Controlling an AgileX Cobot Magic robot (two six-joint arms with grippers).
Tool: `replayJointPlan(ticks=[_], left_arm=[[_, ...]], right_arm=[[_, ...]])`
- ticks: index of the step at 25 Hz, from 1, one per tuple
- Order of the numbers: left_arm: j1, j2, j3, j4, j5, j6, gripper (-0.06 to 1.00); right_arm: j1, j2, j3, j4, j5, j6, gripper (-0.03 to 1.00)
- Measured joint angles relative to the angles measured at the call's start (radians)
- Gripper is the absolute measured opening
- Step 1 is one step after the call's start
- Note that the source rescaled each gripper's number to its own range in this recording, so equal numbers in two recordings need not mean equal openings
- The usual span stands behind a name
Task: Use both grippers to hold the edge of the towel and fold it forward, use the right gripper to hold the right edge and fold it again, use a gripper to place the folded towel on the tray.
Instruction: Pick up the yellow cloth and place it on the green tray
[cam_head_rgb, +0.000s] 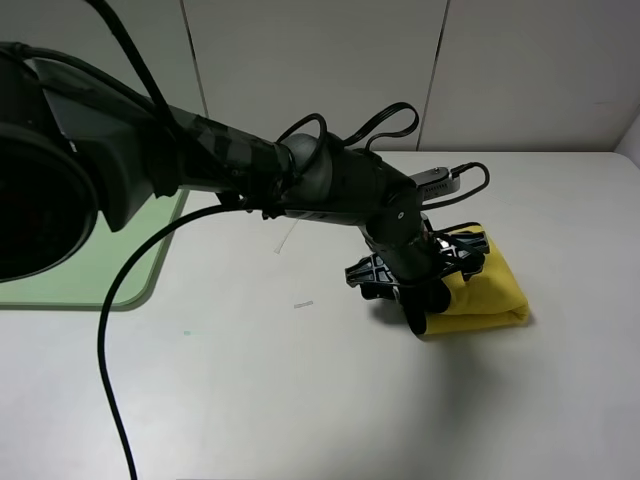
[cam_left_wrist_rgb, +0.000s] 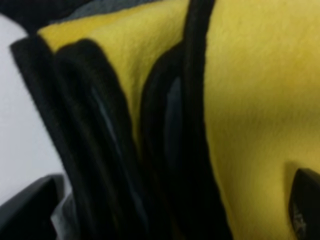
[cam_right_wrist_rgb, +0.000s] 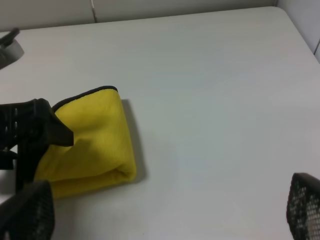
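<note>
With my left tool (cam_head_rgb: 428, 300) spread wide over the folded towel (cam_head_rgb: 490, 290) at the counter's right, a shallow pinch could unfold it short of the far-left tray (cam_head_rgb: 120, 262)

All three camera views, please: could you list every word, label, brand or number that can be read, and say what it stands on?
None: no readable text appears in any view.
The folded yellow towel is plain.
The pale green tray is unmarked.
The left arm's hand shows no legible marking, and a small light slip on the table is too small to read.
</note>
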Motion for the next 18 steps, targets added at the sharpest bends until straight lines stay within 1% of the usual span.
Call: replayJointPlan(ticks=[3,6,8,15,17,18], left_arm=[[0.000,0.001,0.000,0.001,0.000,0.000,0.84],[0.000,0.005,0.000,0.001,0.000,0.000,0.74],[0.000,0.008,0.000,0.001,0.000,0.000,0.65],[0.000,0.016,0.003,0.001,0.003,0.000,0.21],[0.000,0.016,0.003,0.001,0.003,0.000,0.12],[0.000,0.016,0.003,0.001,0.002,0.000,0.10]], right_arm=[[0.000,0.000,0.000,0.000,0.000,0.000,1.00],[0.000,0.000,0.000,0.000,0.000,0.000,1.00],[0.000,0.000,0.000,0.000,0.000,0.000,1.00],[0.000,0.000,0.000,0.000,0.000,0.000,1.00],[0.000,0.000,0.000,0.000,0.000,0.000,1.00],[0.000,0.000,0.000,0.000,0.000,0.000,1.00]])
